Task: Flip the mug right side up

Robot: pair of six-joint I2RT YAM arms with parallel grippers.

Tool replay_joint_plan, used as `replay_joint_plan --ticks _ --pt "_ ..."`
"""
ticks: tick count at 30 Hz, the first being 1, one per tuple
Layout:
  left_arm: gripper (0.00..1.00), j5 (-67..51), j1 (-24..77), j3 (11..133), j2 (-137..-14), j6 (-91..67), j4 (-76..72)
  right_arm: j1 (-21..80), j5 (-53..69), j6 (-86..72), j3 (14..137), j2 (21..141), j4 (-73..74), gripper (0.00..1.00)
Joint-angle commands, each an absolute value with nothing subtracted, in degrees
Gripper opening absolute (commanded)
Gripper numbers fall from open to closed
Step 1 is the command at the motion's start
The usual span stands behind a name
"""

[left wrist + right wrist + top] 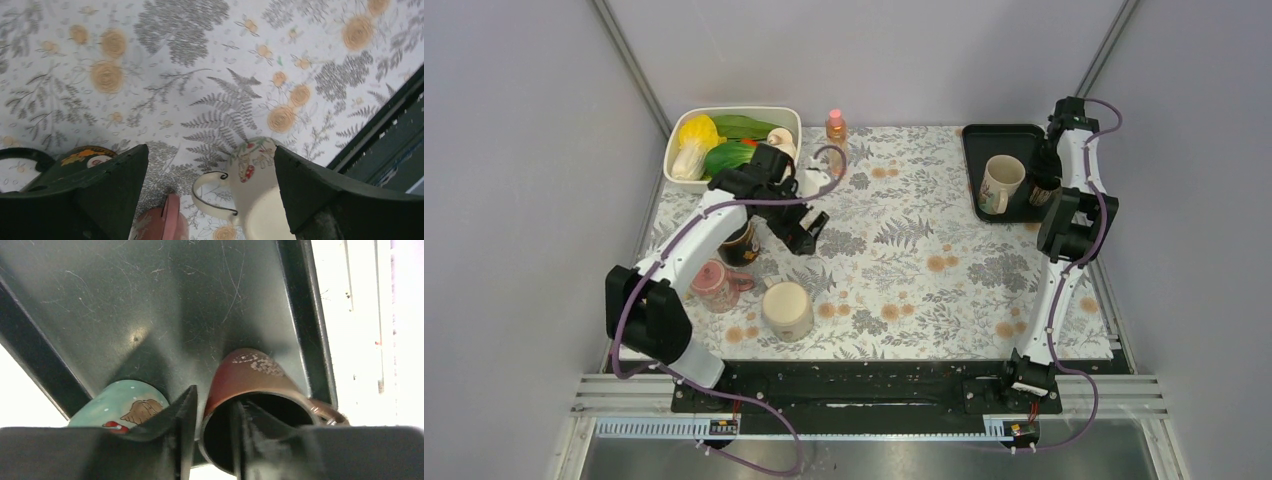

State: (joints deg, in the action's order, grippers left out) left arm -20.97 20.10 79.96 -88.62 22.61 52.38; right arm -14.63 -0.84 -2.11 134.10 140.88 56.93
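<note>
A cream mug (788, 311) stands upside down on the flowered cloth at the front left. In the left wrist view, the cream mug (257, 200) shows its flat base, with its handle (212, 192) to the left. My left gripper (809, 228) is open and empty above the cloth, behind the cream mug; in its own view, the left gripper (210, 150) has its jaws wide apart. My right gripper (1046, 185) is over the black tray (984, 140). In its own view, the right gripper (214, 397) is opening at the rim of an upright brown mug (250, 372), one finger inside.
A pink mug (714, 285) stands upside down and a black mug (742, 243) stands under the left arm. A teal-and-cream mug (1001, 183) stands in the tray. A white bin of vegetables (724, 140) and a small bottle (835, 125) are at the back.
</note>
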Motion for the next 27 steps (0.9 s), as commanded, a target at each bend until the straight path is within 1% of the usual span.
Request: replay_joint_plan --ticks 1,5,8,10,12,15,17,19,21,22,23,27 --pt "0.99 -18.25 26.61 78.45 -88.42 28.18 55.61 -14.41 -1.70 -1.92 135.19 138.44 56.60 0.45" --pt "0.98 -15.83 30.85 80.28 -91.74 27.07 59.75 -14.41 -2.51 -1.89 134.24 134.46 56.60 0.61" --pt "0.97 -14.41 31.07 80.52 -92.46 24.66 60.09 -14.41 -4.95 -1.41 133.45 130.99 56.62 0.71" --pt "0.97 -12.34 30.38 79.65 -91.20 23.16 58.80 -14.41 -6.31 -1.16 132.60 128.63 56.61 0.75" --pt "0.97 -12.66 26.77 79.29 -89.70 20.97 57.46 -14.41 -7.08 -0.97 131.68 126.32 56.63 0.78" --pt "0.93 -14.61 20.48 78.28 -87.32 20.26 55.05 -14.41 -6.09 -0.66 130.47 123.19 56.61 0.81" --pt "0.92 -17.11 17.32 76.18 -84.51 28.56 54.43 -14.40 -3.74 -0.29 129.39 121.11 56.47 0.81" --pt "0.92 -20.91 13.65 73.95 -81.73 40.99 54.93 -14.33 -1.49 1.27 127.48 118.87 56.04 0.82" --pt "0.92 -25.19 9.74 71.37 -80.01 55.86 57.28 -14.33 1.72 2.17 124.84 115.78 54.77 0.83" --pt "0.92 -27.81 7.75 69.79 -79.38 63.87 57.72 -14.33 2.94 2.16 123.07 114.37 53.88 0.85" --pt "0.92 -30.14 6.18 66.86 -78.76 74.28 57.85 -14.28 3.76 1.94 121.35 112.85 52.83 0.86" --pt "0.94 -36.71 4.42 60.04 -78.44 96.56 56.68 -13.57 6.21 1.54 113.10 106.54 47.92 0.89"
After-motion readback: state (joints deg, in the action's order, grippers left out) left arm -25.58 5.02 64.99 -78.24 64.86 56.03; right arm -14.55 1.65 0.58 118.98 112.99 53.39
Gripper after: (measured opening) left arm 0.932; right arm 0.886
